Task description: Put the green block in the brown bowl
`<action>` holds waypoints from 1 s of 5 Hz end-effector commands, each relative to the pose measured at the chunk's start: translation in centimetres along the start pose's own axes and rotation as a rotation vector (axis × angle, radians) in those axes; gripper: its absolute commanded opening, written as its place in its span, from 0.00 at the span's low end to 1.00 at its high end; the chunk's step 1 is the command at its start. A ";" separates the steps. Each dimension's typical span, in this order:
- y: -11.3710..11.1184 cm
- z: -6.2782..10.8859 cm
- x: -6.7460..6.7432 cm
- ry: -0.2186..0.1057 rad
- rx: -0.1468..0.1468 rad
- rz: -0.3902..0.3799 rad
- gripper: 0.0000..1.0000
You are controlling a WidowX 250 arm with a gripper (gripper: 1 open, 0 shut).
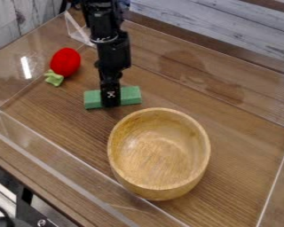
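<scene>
The brown bowl (159, 152) sits nearest, with nothing in it. Just behind it lies the green block (113, 96) on the table. My gripper (110, 96) is squeezed shut on it. Next I think I must lift it over the rim.

one green block (113, 97), one brown bowl (160, 152), one red strawberry (65, 60), one claw (110, 99)

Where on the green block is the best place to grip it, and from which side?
Grip the green block at its middle, across the narrow width, coming straight down from above: it lies flat on the table, long sides exposed. The gripper is already shut there.
</scene>
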State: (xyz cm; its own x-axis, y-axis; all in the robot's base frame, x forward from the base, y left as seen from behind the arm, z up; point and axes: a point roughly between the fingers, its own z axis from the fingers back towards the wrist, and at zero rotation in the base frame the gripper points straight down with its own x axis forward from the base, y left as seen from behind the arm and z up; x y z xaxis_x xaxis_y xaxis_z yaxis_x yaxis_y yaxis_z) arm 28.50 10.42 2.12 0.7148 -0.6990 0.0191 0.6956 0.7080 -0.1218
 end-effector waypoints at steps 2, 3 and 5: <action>-1.1 4.6 -0.4 -0.058 0.114 0.041 0.00; -3.6 7.2 -0.2 -0.076 0.132 0.055 0.00; -9.9 6.8 1.0 -0.081 0.112 0.074 0.00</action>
State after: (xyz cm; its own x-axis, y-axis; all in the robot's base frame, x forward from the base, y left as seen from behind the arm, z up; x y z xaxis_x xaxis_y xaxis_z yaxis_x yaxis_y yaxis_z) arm 22.46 3.35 9.13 0.7688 -0.6358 0.0685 0.6391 0.7677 -0.0464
